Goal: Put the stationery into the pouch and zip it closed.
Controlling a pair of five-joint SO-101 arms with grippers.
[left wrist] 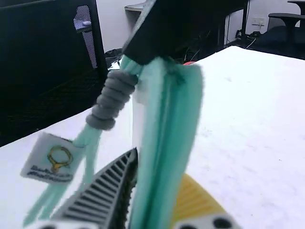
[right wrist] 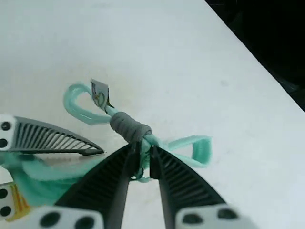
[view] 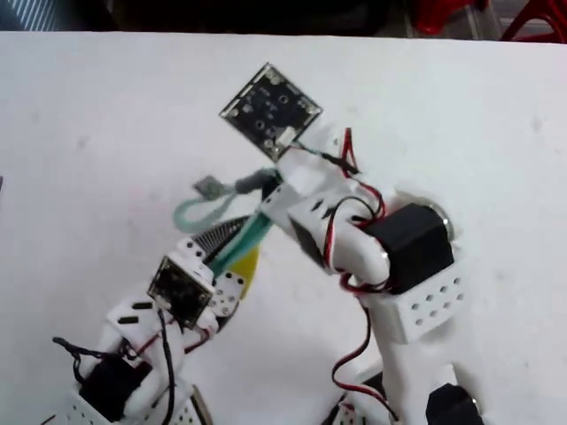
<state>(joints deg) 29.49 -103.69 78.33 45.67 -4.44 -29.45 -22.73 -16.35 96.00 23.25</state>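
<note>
The left tool (left wrist: 159, 168) is gripping the teal pouch (left wrist: 167, 119); the right tool (right wrist: 143, 152) is pinching its cord (right wrist: 78, 101) by the grey knot (right wrist: 128, 128), a label (left wrist: 50, 162) hanging over the white surface (right wrist: 167, 57)

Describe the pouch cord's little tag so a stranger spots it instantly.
Over the white table, find the held-up mint-green pouch. Its cord passes through a grey wrapped collar; just beyond sits the tag, the only flat white square, marked with a gold ring.
</note>
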